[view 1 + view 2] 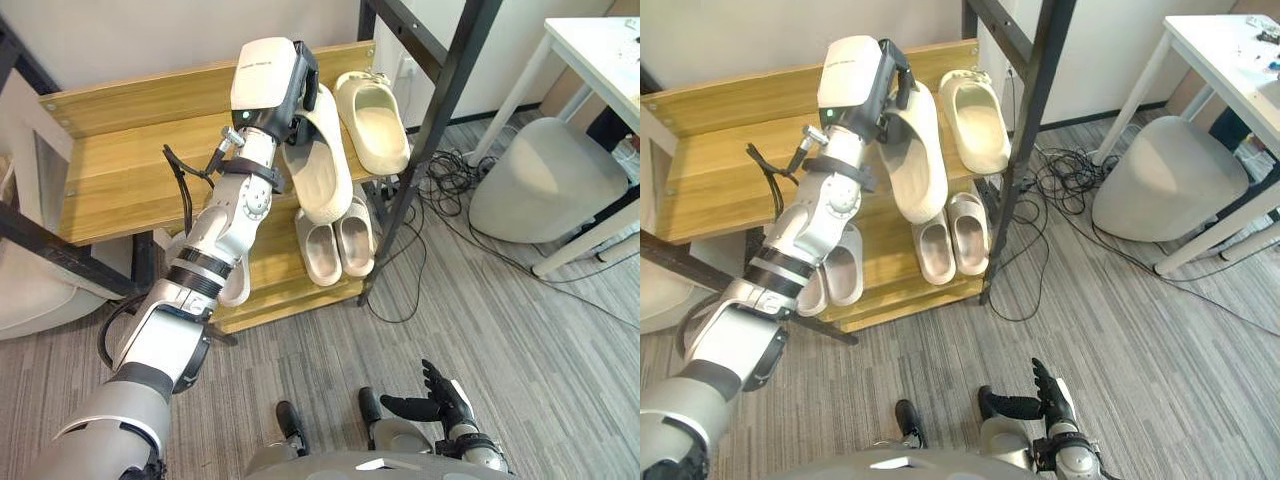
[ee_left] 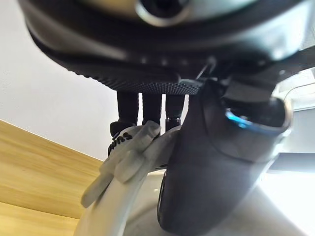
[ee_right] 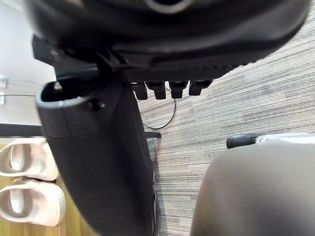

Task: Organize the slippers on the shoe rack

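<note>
My left hand [image 1: 270, 85] is shut on a cream slipper [image 1: 320, 165], which hangs heel-down over the front edge of the wooden shoe rack's top shelf [image 1: 120, 170]. In the left wrist view the fingers [image 2: 147, 108] curl over the slipper's rim [image 2: 128, 162]. Its mate [image 1: 372, 120] lies on the top shelf just to the right. A smaller beige pair [image 1: 337, 243] sits on the lower shelf, and another pair [image 1: 835, 270] is partly hidden behind my left arm. My right hand [image 1: 440, 400] hangs low over the carpet, open and holding nothing.
A black slanted post [image 1: 440, 100] stands at the rack's right end. Cables [image 1: 450, 180] lie on the carpet beside it. A grey rounded seat [image 1: 550, 180] and a white table [image 1: 600, 50] stand to the right.
</note>
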You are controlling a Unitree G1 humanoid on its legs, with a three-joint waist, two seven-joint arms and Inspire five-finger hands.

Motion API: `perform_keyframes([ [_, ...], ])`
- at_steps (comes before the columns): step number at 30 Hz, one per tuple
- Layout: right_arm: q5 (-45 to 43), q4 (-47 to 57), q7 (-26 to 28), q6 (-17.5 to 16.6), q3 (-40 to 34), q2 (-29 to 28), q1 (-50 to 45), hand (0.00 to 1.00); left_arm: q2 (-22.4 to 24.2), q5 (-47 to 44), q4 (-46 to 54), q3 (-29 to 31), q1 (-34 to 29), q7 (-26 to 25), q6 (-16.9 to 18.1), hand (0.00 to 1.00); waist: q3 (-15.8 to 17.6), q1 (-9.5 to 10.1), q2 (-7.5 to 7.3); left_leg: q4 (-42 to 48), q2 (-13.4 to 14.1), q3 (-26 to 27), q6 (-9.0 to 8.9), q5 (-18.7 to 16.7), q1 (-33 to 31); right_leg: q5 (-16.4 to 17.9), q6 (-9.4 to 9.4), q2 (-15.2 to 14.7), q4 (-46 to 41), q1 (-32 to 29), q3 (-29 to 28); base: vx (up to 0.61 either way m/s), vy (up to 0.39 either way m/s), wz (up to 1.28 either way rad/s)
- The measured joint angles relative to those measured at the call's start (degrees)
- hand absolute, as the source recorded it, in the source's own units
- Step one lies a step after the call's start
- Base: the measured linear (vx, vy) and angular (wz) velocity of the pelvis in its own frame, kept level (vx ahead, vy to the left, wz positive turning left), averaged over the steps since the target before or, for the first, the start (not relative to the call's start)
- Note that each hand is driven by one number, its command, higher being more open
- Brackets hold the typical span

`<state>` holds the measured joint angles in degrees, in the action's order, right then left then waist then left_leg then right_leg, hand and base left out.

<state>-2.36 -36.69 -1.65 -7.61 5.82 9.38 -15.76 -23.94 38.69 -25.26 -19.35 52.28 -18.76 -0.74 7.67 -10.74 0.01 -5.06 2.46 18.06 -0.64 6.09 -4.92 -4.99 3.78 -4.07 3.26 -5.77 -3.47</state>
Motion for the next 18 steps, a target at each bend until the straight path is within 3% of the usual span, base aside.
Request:
perform_keyframes([
  [6,-0.07,0.0,-0.23,-0.04,0.0,-0.04,0.01,1.0,-0.68,-0.01,-6.6,0.01,5.01,0.02,-1.09,0.0,0.13,-0.25,0.25,-0.02,0.06,1.41,-0.33,-0.26,-0.39,-0.58,0.01,0.1,0.12,-1.44,-2.01,-0.01,0.024,-0.17],
  [18,-0.24,-0.01,-0.37,-0.2,-0.01,0.22,-0.09,1.0,-1.99,-0.04,-11.05,0.02,8.78,0.01,-0.89,0.0,0.12,-0.67,0.63,-0.22,-0.13,2.49,-0.37,-0.37,-1.67,-1.31,0.2,0.04,0.11,-3.49,-3.81,0.0,0.027,-0.07],
])
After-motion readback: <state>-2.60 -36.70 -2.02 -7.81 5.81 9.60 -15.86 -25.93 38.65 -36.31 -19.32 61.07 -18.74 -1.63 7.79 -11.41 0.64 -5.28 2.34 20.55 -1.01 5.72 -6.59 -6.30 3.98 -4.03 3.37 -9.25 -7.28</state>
